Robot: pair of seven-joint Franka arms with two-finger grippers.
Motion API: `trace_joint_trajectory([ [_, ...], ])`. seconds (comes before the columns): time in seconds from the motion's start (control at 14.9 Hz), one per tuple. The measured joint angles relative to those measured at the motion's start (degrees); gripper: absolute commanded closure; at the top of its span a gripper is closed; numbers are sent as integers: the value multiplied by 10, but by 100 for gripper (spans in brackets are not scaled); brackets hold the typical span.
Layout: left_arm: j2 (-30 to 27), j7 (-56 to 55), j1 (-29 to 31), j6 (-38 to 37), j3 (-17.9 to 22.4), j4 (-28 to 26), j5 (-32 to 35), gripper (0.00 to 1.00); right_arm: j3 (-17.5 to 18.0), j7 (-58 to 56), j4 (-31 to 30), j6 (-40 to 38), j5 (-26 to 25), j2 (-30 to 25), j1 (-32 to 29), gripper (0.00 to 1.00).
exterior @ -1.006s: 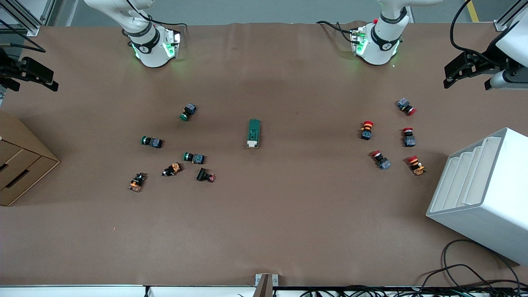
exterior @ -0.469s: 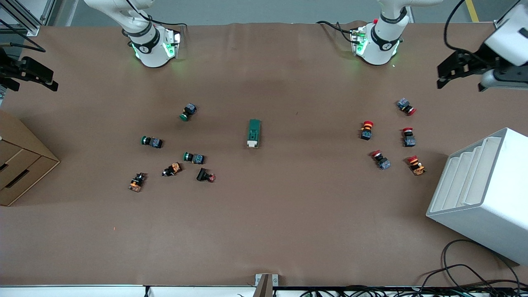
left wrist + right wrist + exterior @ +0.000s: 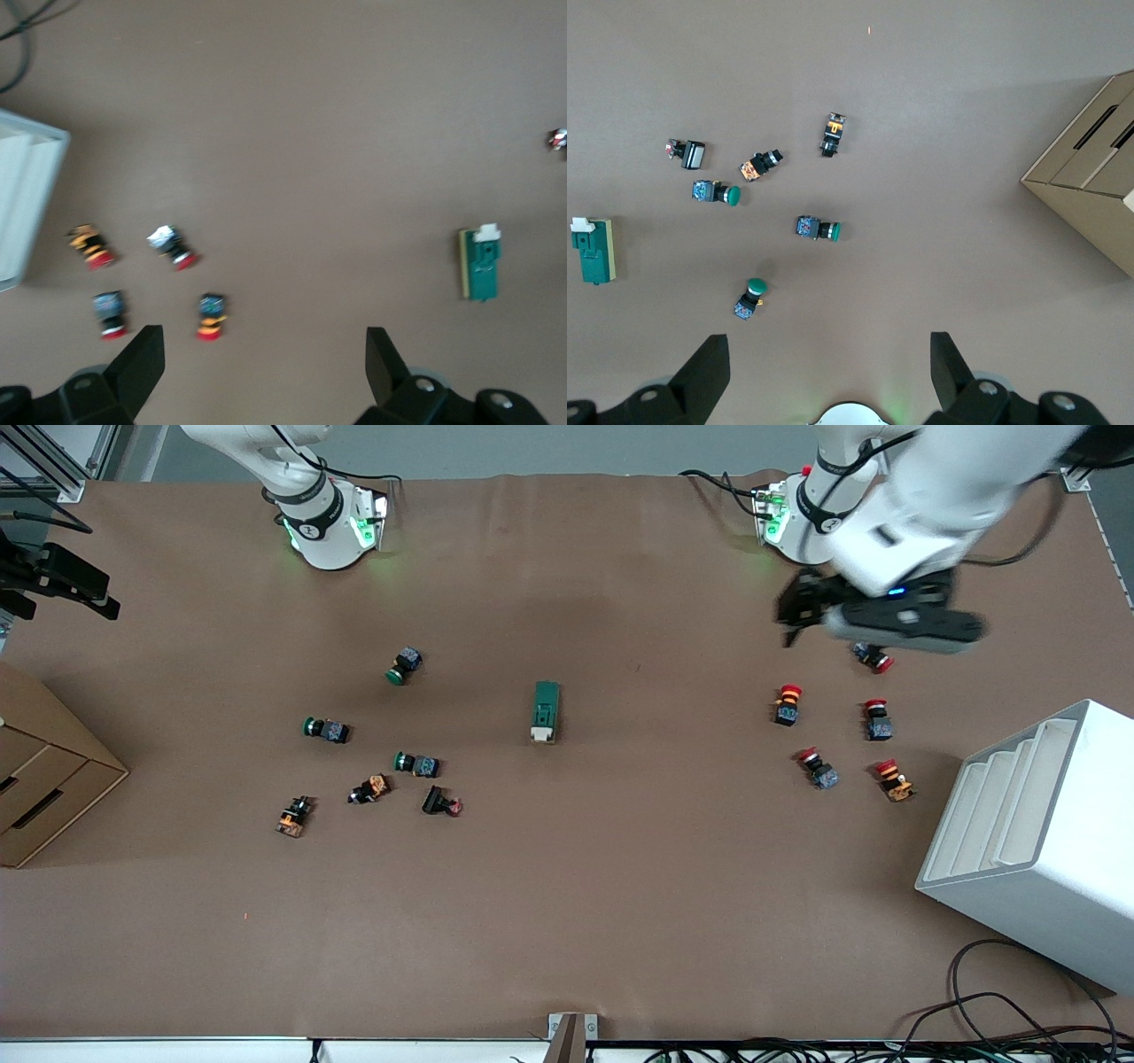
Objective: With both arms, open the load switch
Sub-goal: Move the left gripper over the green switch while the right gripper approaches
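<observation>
The load switch (image 3: 546,711), a dark green block with a white lever piece at the end nearer the front camera, lies flat at the table's middle. It also shows in the left wrist view (image 3: 479,263) and the right wrist view (image 3: 594,251). My left gripper (image 3: 796,613) hangs high in the air, over the table near the red push buttons. Its jaws are open and empty (image 3: 264,336). My right gripper (image 3: 97,598) waits high over the right arm's end of the table, open with nothing between its fingers (image 3: 828,341).
Several green and orange push buttons (image 3: 415,764) lie toward the right arm's end, several red ones (image 3: 787,703) toward the left arm's end. A cardboard box (image 3: 44,771) and a white slotted rack (image 3: 1045,841) stand at the two ends. Cables (image 3: 1001,1019) run along the front edge.
My left arm has swung in from the table's end toward the middle, and its gripper now hangs over the red buttons. The right gripper has barely shifted. The load switch has not moved.
</observation>
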Motion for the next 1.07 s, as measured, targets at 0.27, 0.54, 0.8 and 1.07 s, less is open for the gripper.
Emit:
trace_joint_trajectory([
  [0.27,21,-120,-1,89,-91,-83,32,0,-1,0,-5,2,-1,34,-2,0],
  [0.54,88,-282,-37,131,-163,-115,157,1,-2,0,-9,31,-2,117,-19,0],
  [0.8,188,-470,-134,167,-165,-116,278,1,-2,3,-6,54,-3,162,-28,0],
  [1.07,248,-589,-214,170,-165,-114,388,2,7,133,-4,55,-2,160,4,0],
])
